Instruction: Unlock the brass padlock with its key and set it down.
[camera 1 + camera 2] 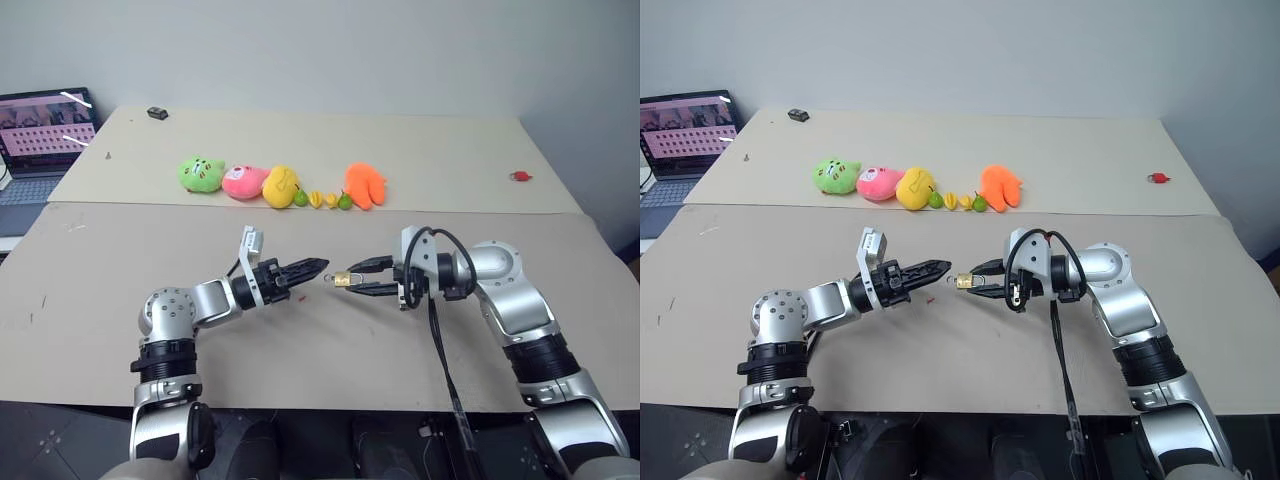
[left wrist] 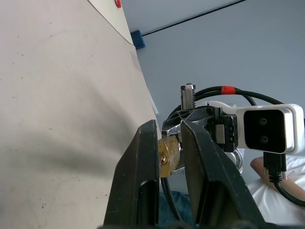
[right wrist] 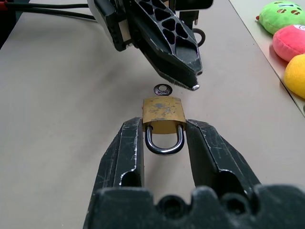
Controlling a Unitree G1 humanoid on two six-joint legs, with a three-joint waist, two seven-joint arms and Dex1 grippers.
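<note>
brass padlock (image 3: 164, 112) between right hand (image 3: 164, 138) fingers, left hand (image 1: 318, 268) beside

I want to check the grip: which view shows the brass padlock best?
The right wrist view: brass padlock faces the camera, clamped between the right gripper fingers. Head views show a gold speck; left wrist view shows a sliver.

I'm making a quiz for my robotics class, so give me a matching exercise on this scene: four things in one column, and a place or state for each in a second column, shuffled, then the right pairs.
Things:
1. brass padlock
2. left pincer
3. laptop
4. small red object

Places or states:
A. on the far table, near its right edge
B. clamped between the right pincer's fingers
C. beside the tables, at the far left
D. slightly open, tip close to the padlock's body

Pairs: 1-B, 2-D, 3-C, 4-A
</note>
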